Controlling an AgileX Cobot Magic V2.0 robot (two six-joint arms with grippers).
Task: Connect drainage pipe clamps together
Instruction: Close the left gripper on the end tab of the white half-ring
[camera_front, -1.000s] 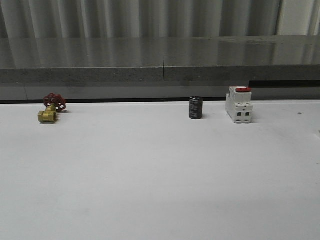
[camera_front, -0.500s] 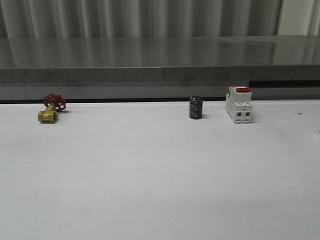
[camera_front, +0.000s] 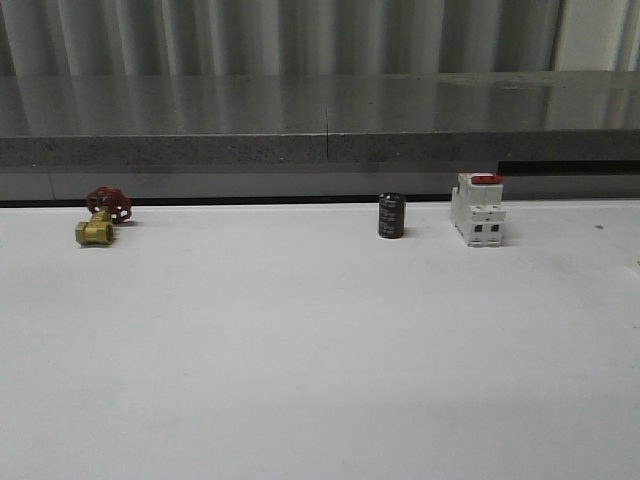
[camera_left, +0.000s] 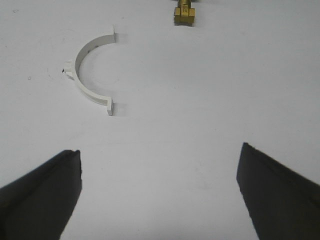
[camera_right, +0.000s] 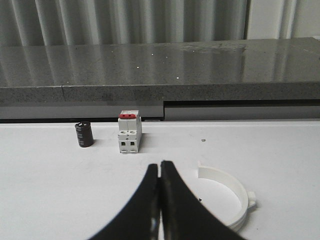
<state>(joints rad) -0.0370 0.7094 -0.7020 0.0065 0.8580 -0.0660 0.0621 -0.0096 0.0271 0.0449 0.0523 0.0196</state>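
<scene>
One white half-ring drainage pipe clamp (camera_left: 86, 67) lies flat on the white table in the left wrist view, ahead of my left gripper (camera_left: 160, 152) and off to one side. That gripper is open, its dark fingers (camera_left: 47, 185) far apart with only bare table between them. The other white drainage pipe clamp (camera_right: 232, 192) lies on the table in the right wrist view, just beside my right gripper (camera_right: 160, 165). The right gripper is shut, its two black fingers (camera_right: 172, 200) pressed together on nothing.
A brass valve with a red handwheel (camera_front: 100, 220) sits at the far left of the table (camera_front: 320, 350). A black cylinder (camera_front: 391, 215) and a white switch with a red top (camera_front: 478, 208) stand near the far edge, before a grey ledge (camera_front: 320, 120).
</scene>
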